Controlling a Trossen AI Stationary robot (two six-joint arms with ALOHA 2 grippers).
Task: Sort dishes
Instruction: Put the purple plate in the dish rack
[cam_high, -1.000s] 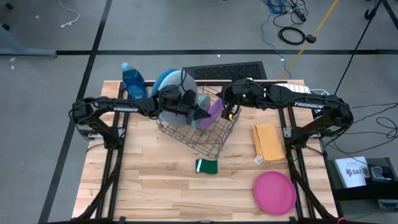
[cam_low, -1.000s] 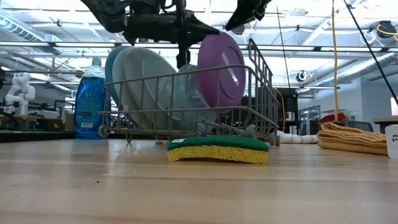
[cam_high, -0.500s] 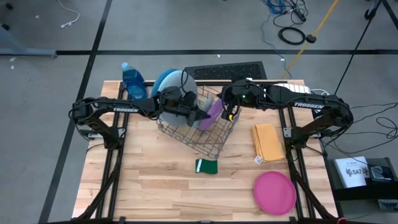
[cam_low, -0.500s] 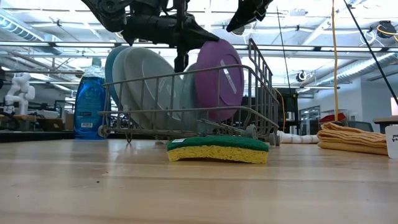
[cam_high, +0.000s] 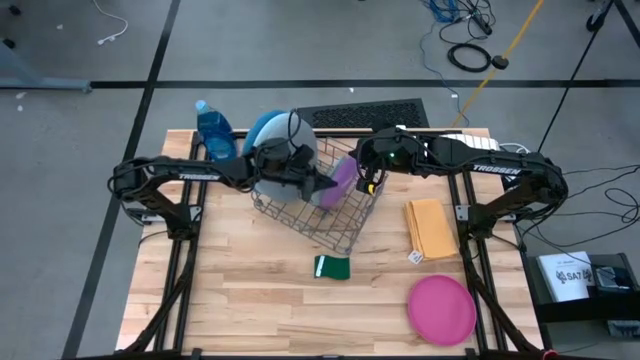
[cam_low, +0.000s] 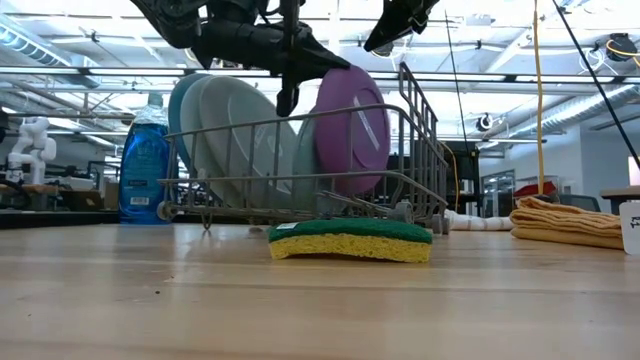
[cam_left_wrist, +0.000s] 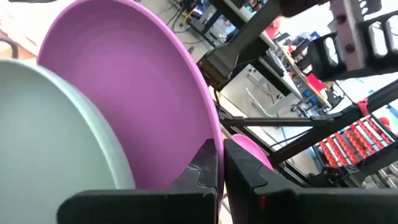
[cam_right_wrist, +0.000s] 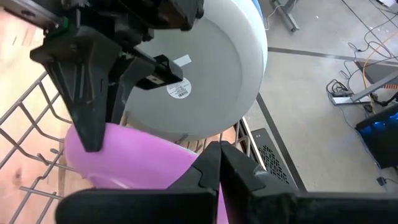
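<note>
While the left gripper (cam_high: 325, 187) stays clamped on the purple plate's (cam_low: 352, 128) rim, holding it upright in the rack (cam_low: 300, 190) near the desk's far edge, and the right gripper (cam_high: 371, 184) hovers closed beside it, a careless release could tip the plate against its neighbours.

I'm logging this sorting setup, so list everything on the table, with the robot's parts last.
Purple plate: one, standing on edge in the rack.
Pale plates: at least two, pale blue-grey, upright in the rack behind the purple one; exact count unclear.
Pink plate: one, flat near the table's front right corner.
Wire rack: one, grey, table centre.
Sponge: one, green over yellow, in front of the rack.
Soap bottle: one, blue, back left.
Folded cloth: one, yellow-orange, right of the rack.
Left end effector: shut on the purple plate's rim.
Right end effector: shut, over the rack beside the purple plate.
</note>
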